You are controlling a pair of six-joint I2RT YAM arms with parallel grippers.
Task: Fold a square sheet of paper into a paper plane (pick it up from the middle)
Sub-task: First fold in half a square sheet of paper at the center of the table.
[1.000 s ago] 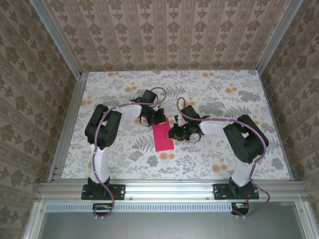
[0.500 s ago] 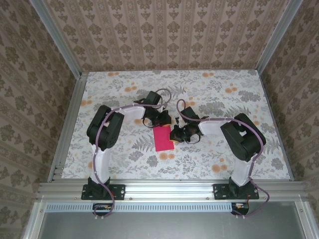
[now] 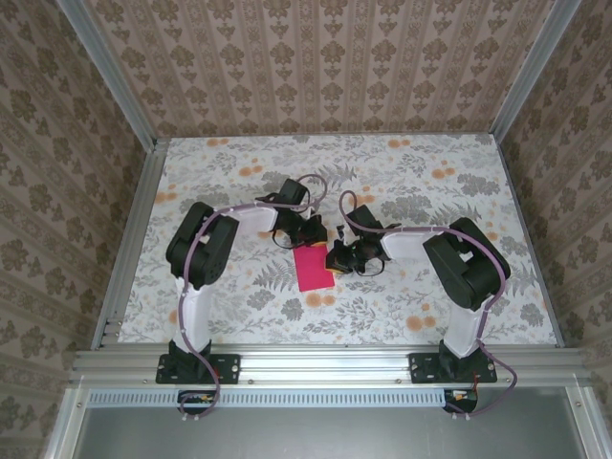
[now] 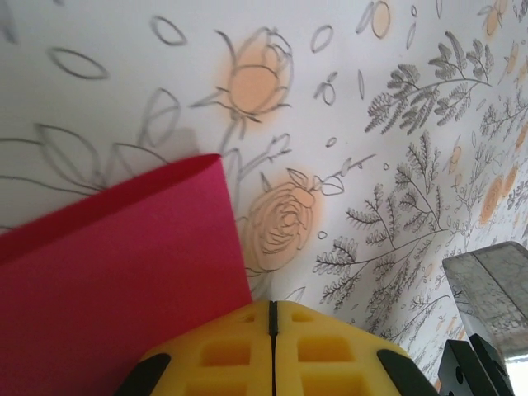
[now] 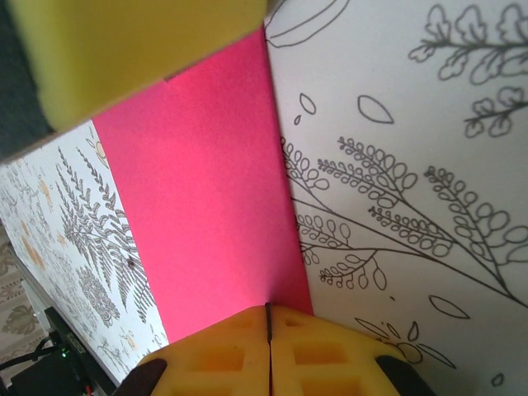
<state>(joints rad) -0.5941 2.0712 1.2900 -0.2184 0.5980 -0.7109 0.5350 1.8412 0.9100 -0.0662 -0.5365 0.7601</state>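
The square sheet of paper (image 3: 313, 271) lies on the tablecloth between the arms, folded to a narrow magenta-pink rectangle. My left gripper (image 3: 308, 233) is at its far edge, shut. In the left wrist view the paper (image 4: 107, 272) runs under the left of the two closed yellow fingertips (image 4: 272, 307). My right gripper (image 3: 336, 258) is at the paper's right edge, also shut. In the right wrist view the paper (image 5: 206, 198) passes beneath the closed tips (image 5: 268, 308), and its straight long edge runs toward them. Nothing is pinched between either pair of jaws.
A flower-printed cloth (image 3: 402, 172) covers the table. Patterned walls stand at the back and sides, with metal rails (image 3: 129, 249) along the table's edges. A yellow finger of the left gripper (image 5: 124, 41) shows at the top of the right wrist view.
The left gripper has moved slightly right and nearer, and now covers more of the paper's far edge. The right gripper has stayed at the paper's right edge. The paper has stayed in place.
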